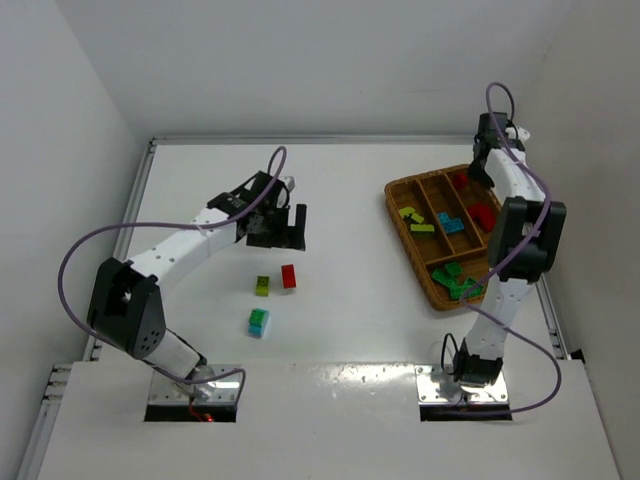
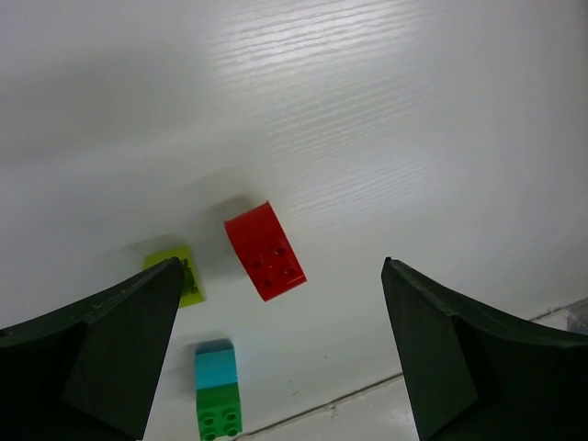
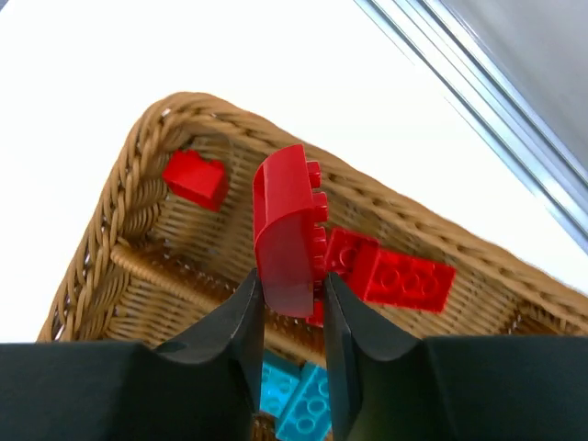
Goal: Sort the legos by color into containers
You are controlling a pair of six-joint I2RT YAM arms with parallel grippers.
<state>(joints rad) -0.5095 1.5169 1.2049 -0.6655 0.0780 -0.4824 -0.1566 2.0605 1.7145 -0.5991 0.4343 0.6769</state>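
Note:
My right gripper (image 3: 289,276) is shut on a red curved lego (image 3: 287,220) and holds it upright above the far red compartment of the wicker tray (image 3: 110,211). Red legos (image 3: 395,273) lie in that compartment, and cyan ones (image 3: 299,400) in the one beside it. In the top view the tray (image 1: 408,240) also holds yellow-green (image 1: 412,215) and dark green legos (image 1: 455,280). My left gripper (image 2: 280,266) is open and empty above the table. Below it lie a red lego (image 2: 265,250), a yellow-green lego (image 2: 182,273) and a cyan-and-green stack (image 2: 217,390).
The three loose legos sit left of centre in the top view: red (image 1: 289,276), yellow-green (image 1: 262,285) and the stack (image 1: 258,321). The right arm (image 1: 515,240) reaches over the tray's right side. White walls close in the table.

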